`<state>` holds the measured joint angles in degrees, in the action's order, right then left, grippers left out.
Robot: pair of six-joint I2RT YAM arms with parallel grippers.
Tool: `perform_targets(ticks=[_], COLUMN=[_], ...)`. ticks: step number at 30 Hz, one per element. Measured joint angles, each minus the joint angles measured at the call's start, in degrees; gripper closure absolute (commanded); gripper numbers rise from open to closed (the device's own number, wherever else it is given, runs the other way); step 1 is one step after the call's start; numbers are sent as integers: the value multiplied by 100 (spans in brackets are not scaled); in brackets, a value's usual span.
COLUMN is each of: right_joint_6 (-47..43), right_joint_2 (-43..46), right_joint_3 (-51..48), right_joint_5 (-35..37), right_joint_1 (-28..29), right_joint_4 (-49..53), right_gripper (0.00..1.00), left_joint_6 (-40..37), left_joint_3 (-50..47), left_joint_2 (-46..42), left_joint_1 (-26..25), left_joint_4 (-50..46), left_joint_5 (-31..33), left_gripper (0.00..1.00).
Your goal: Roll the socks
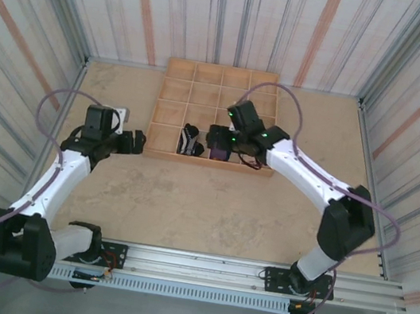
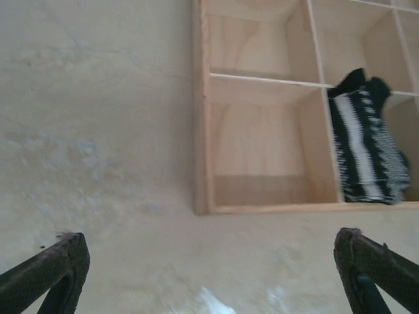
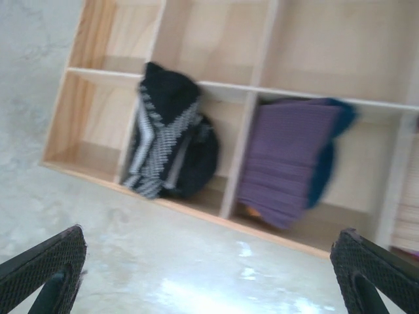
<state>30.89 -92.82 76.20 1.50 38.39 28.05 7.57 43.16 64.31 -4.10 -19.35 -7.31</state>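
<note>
Left sock (image 3: 167,140), right sock (image 3: 288,160) in adjacent near-row tray (image 2: 200,131) compartments.

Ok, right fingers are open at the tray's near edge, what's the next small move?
Probably draw the right fingers up and back from the tray: they stand open and empty, and the purple sock lies in its compartment beside the black-and-white sock.

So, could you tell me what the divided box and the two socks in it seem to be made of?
The divided box looks like bare light wood, perhaps plywood: pale grain, matte. The black-and-white striped sock looks like soft knit fabric, bunched into folds. The purple sock also looks knitted, with fine ribs and a teal end; the fibre is unclear.
</note>
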Motion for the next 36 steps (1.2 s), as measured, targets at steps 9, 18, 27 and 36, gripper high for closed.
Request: perform_targets(ticks=[9, 18, 27, 36], right_joint_6=[-1147, -2317, -2535, -2557], right_joint_2=[1453, 1572, 424, 404], right_joint_3=[-2424, -4218, -5515, -5506], right_joint_5=[533, 382, 208, 278], right_joint_1=[-2127, -3488, -3989, -3943], right_joint_4=[-1075, -3709, -6717, -7514], right_gripper=[1, 1, 1, 1], left_joint_6=[-772, -1123, -1095, -1095], left_joint_3=[-1873, -1884, -1897, -1899], left_joint_2=[717, 2039, 2249, 2249], left_joint_1=[13, 179, 326, 326], left_joint_4=[3265, 5635, 6253, 6290], left_joint_5=[341, 404, 400, 400], left_gripper=[1, 1, 1, 1])
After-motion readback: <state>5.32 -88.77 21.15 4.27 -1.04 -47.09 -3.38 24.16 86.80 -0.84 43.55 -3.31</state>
